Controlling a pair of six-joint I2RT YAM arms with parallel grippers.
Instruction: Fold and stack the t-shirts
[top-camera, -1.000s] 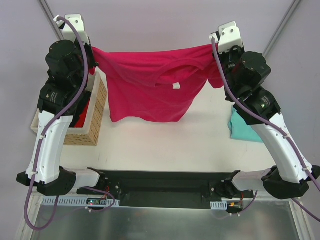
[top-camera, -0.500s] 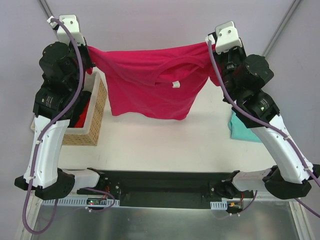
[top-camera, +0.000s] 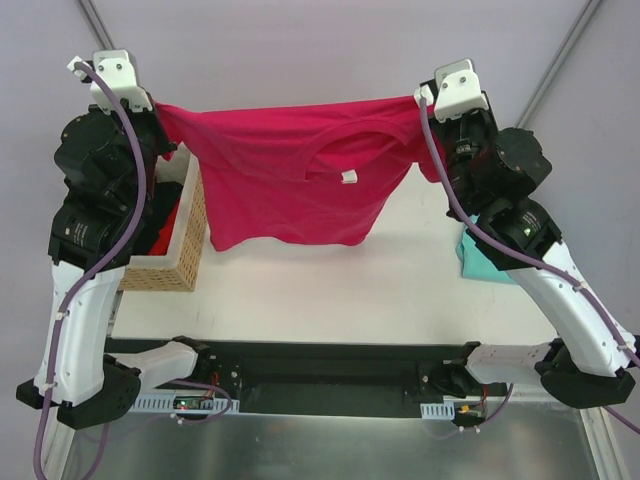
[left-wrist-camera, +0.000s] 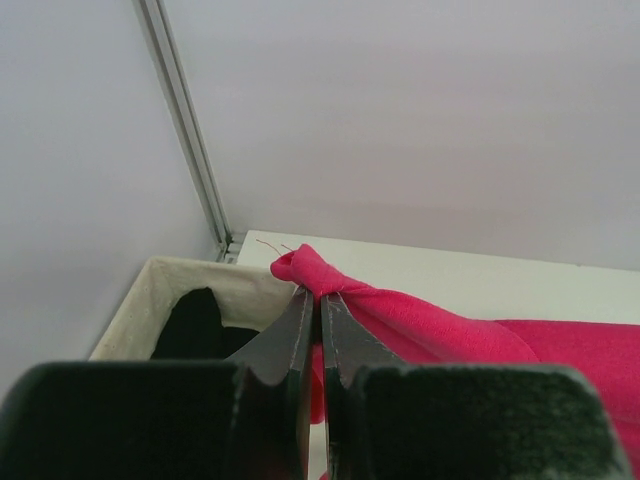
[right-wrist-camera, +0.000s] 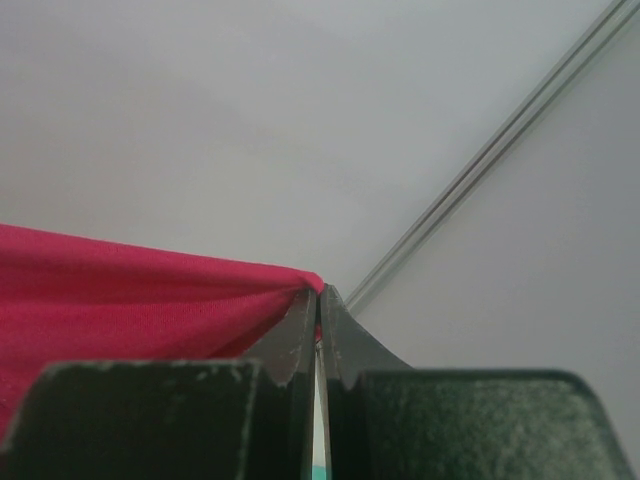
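The magenta-pink t-shirt hangs stretched in the air between my two grippers, its white neck label facing the camera and its hem hanging just above the table. My left gripper is shut on the shirt's left shoulder corner. At the other end my right gripper is shut on the right shoulder corner. The teal t-shirt lies on the table at the right, largely hidden behind the right arm.
A wicker basket with a cloth lining stands at the table's left edge, holding a black garment and something red. The white table runs below the hanging shirt. Grey walls close the back.
Both arms have spread further apart, the left one most, moving outward and up. The pink shirt is pulled tauter and wider between them.
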